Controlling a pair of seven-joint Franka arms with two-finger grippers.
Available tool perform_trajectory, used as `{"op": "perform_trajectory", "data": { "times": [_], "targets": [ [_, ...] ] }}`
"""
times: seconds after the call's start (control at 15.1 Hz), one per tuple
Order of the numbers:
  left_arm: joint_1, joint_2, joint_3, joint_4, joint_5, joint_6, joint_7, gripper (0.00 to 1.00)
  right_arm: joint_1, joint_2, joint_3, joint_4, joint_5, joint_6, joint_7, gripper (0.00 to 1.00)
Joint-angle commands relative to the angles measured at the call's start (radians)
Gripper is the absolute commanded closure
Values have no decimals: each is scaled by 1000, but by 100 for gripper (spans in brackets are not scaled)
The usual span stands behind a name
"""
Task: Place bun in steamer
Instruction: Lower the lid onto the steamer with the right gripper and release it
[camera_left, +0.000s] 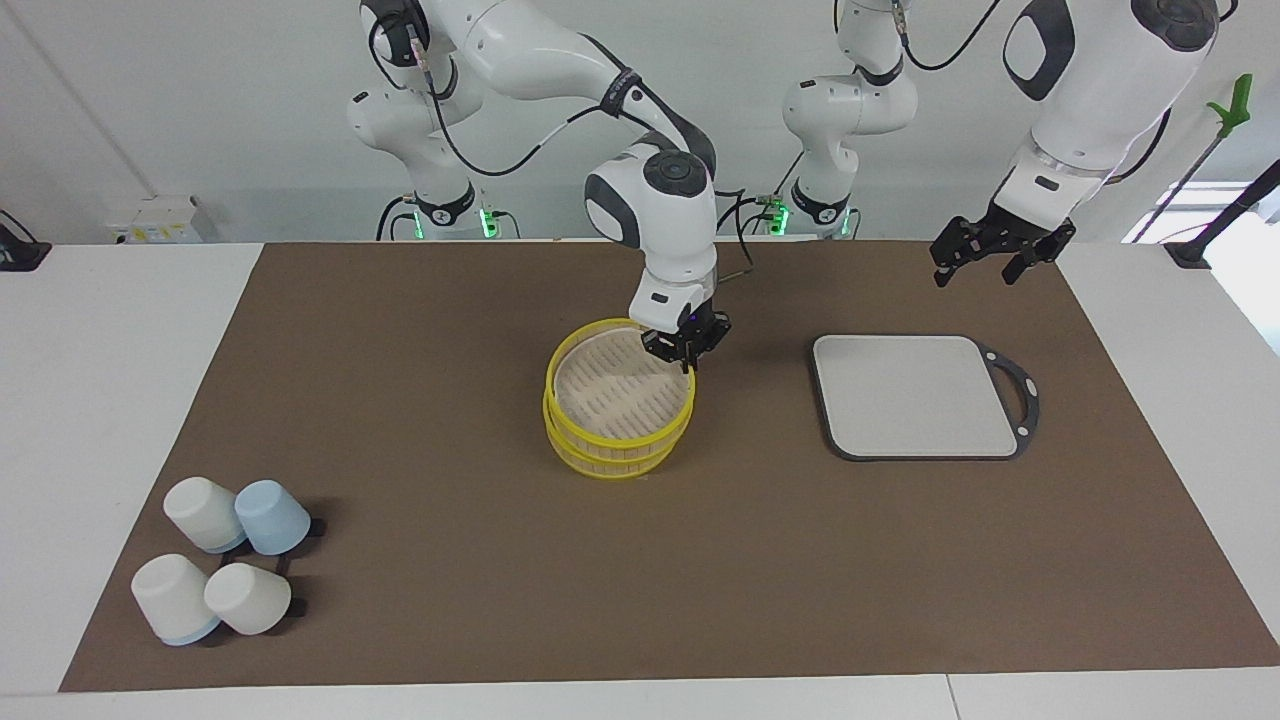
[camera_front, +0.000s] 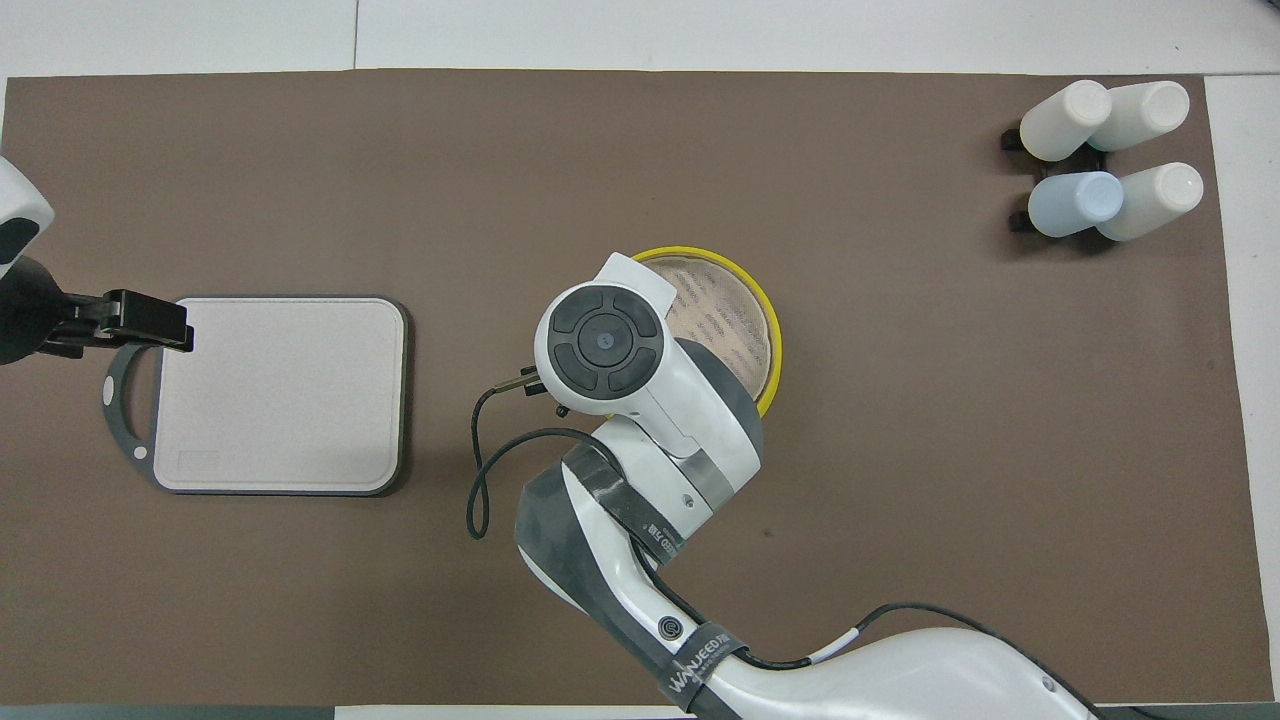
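— So where is the round yellow-rimmed two-tier steamer (camera_left: 618, 398)?

— Mid-table on the brown mat (camera_left: 450, 420), directly under the right gripper (camera_left: 686, 347), whose fingertips are pinched together on the top tier's rim at its robot-side edge.

— And the bun?

— Can't spot one; the slatted floor looks bare, though from overhead the arm covers part of it.

— The left gripper (camera_left: 990, 258)?

— Waiting, spread wide and empty, above the mat near the flat grey board (camera_left: 915, 395).
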Motion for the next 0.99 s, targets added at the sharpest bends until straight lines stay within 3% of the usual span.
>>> {"op": "perform_trajectory", "data": {
  "times": [0.0, 0.93],
  "targets": [
    [19, -29, -6, -27, -6, -11, 29, 0, -9, -25, 4, -35, -7, -10, -5, 100],
    [17, -29, -5, -27, -6, -8, 29, 0, -12, -34, 4, -50, -8, -23, -15, 100]
  ]
}}
